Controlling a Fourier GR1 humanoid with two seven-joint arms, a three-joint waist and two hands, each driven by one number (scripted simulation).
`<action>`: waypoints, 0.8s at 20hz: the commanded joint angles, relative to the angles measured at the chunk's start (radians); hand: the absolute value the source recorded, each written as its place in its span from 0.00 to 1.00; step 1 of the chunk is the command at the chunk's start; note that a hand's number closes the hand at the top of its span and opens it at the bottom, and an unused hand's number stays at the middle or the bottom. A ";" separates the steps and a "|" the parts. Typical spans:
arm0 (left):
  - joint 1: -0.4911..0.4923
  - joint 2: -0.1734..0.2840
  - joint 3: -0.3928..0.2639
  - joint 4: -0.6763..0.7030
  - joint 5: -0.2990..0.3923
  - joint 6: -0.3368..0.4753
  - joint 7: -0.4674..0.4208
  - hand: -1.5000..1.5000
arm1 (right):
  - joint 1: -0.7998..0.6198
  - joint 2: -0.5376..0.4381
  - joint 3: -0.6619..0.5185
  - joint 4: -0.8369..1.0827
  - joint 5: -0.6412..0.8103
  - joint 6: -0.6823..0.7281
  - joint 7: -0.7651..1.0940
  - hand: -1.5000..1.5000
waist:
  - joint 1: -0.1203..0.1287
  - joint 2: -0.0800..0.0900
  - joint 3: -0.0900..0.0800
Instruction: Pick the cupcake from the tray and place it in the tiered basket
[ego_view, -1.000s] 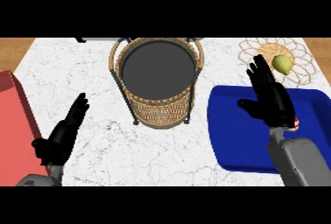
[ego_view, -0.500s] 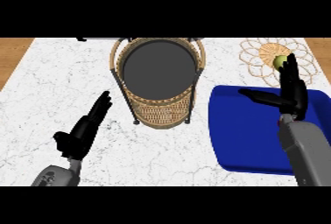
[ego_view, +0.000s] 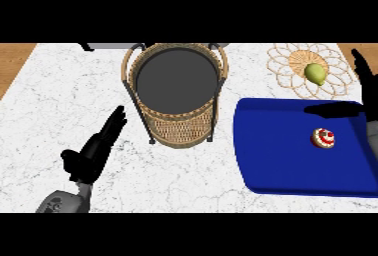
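A small cupcake (ego_view: 323, 138) with red and white topping sits on the blue tray (ego_view: 280, 155) at the right. The wicker tiered basket (ego_view: 177, 95) with a dark round bottom stands at the counter's middle back. My right hand (ego_view: 365, 75) is at the right edge, fingers straight up and thumb stretched left over the tray's far rim, above and right of the cupcake, not touching it. My left hand (ego_view: 96, 150) is open at the lower left, fingers pointing up towards the basket's left side.
A woven placemat (ego_view: 295, 67) at the back right carries a green pear (ego_view: 316, 73). Wooden floor shows past the counter's left edge (ego_view: 15, 65). White marble counter (ego_view: 184, 175) lies in front of the basket.
My right hand has moved right and off the tray's middle, uncovering the cupcake. The red object at the left edge has gone from view. My left hand has shifted right.
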 joint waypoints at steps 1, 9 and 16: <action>-0.024 0.007 0.021 0.024 0.004 -0.001 0.007 0.50 | -0.014 -0.172 0.139 -0.007 0.124 0.184 0.212 0.00 | -0.011 -0.001 -0.006; -0.007 -0.010 0.018 0.024 -0.004 0.005 -0.001 0.50 | -0.132 -0.251 0.269 -0.267 0.081 0.607 0.636 0.00 | -0.010 -0.004 0.002; 0.027 0.006 0.037 -0.058 -0.006 -0.035 0.026 0.50 | -0.057 -0.180 0.214 -0.523 0.037 0.647 0.966 0.00 | 0.005 0.004 0.006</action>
